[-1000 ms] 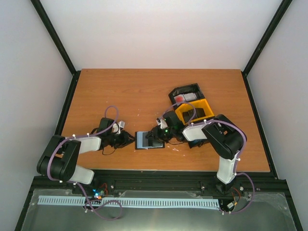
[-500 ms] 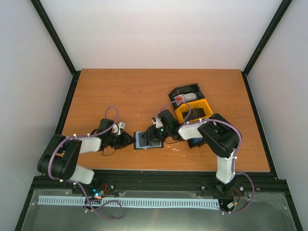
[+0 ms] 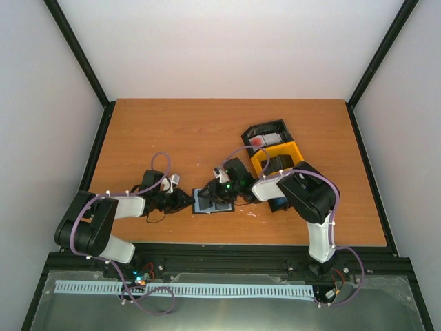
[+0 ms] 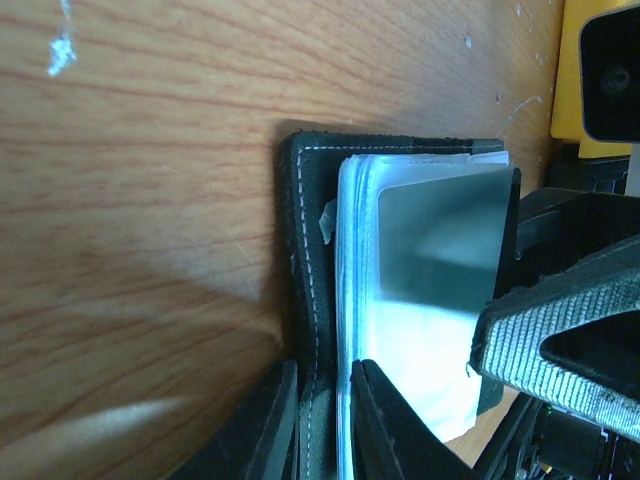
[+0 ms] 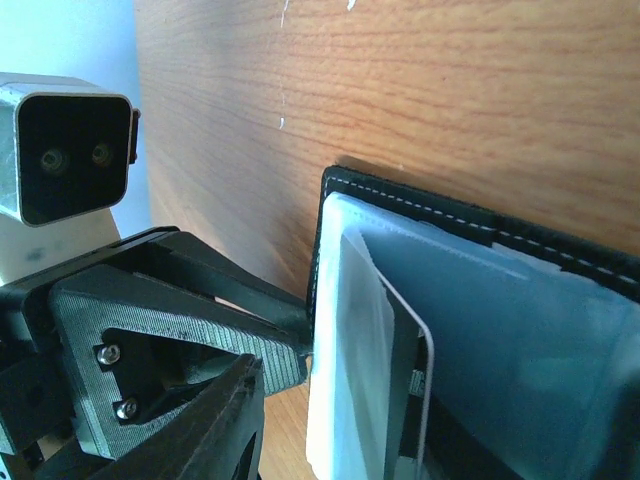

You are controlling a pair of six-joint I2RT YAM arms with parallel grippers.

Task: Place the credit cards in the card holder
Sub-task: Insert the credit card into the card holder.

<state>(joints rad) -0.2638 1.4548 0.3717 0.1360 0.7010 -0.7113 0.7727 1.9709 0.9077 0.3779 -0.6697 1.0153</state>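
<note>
- Right tool [image 3: 219, 196] has slid left over the card holder [image 3: 207, 204]; I cannot tell its grip.
- Left tool [image 4: 325, 380] pinches the card holder's stitched edge.
- Grey card [image 4: 440, 240] sits in its clear sleeves, on the desk [image 3: 172, 131].

Losing card holder [image 4: 305, 300] lower end past left wrist frame bottom. Masking grey credit card [image 4: 440, 230] right edge there behind blurred finger of right gripper [image 3: 220, 196]. Failing to resolve that grip overhead, or contents of trays [image 3: 259, 163].
</note>
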